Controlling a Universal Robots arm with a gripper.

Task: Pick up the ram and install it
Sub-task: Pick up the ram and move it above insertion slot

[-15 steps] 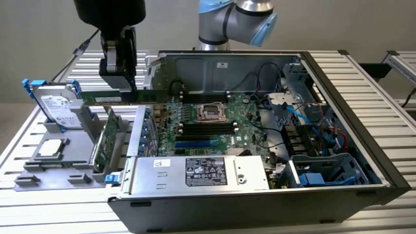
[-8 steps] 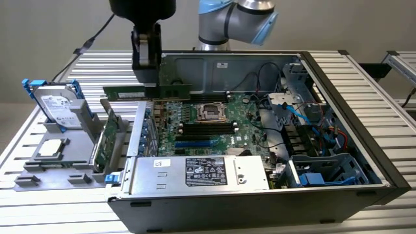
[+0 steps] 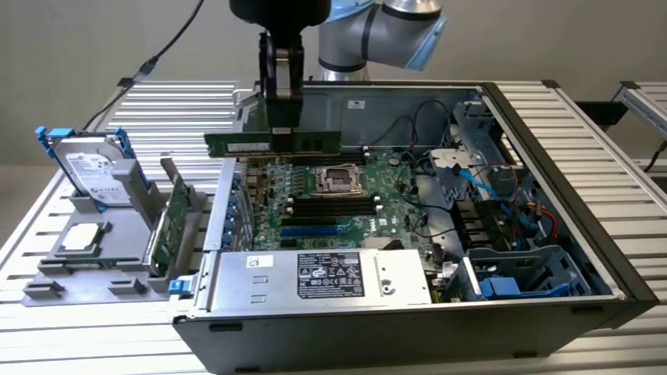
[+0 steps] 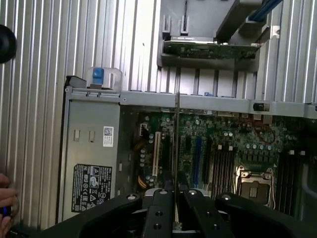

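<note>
Taking the open computer case (image 3: 583,234) as the landmark, the spare parts outside it on the exterior view's left sit in a grey fixture tray (image 3: 62,269). A hard drive with blue rails (image 3: 92,166) stands on edge, a processor chip (image 3: 83,238) lies flat, and a wide green expansion card (image 3: 172,219) stands upright closest to the case wall. Each seems propped so that a free edge can be gripped from above. Over the far left part of the case the gripper (image 3: 281,134) hangs straight down, its fingers pinching the ram (image 3: 234,144) at about mid-length. The stick is level, one long edge turned down, above the motherboard (image 3: 391,191) and touching nothing in the case. Gripping it at the middle probably keeps it balanced and leaves both ends free for the slot latches. In the wrist view the ram (image 4: 177,139) shows edge-on, a thin line running out from between the fingers (image 4: 159,206). Inside the case the black memory slots (image 3: 333,207) lie on both sides of the processor socket (image 3: 339,178) and run roughly parallel to the held stick, which suits a straight downward push. By my reading the ram is not yet seated. Along the case's near wall sits the power supply (image 3: 323,273). At its right end are blue cables (image 3: 469,176) and a drive cage (image 3: 516,273), well clear of the slots.
</note>
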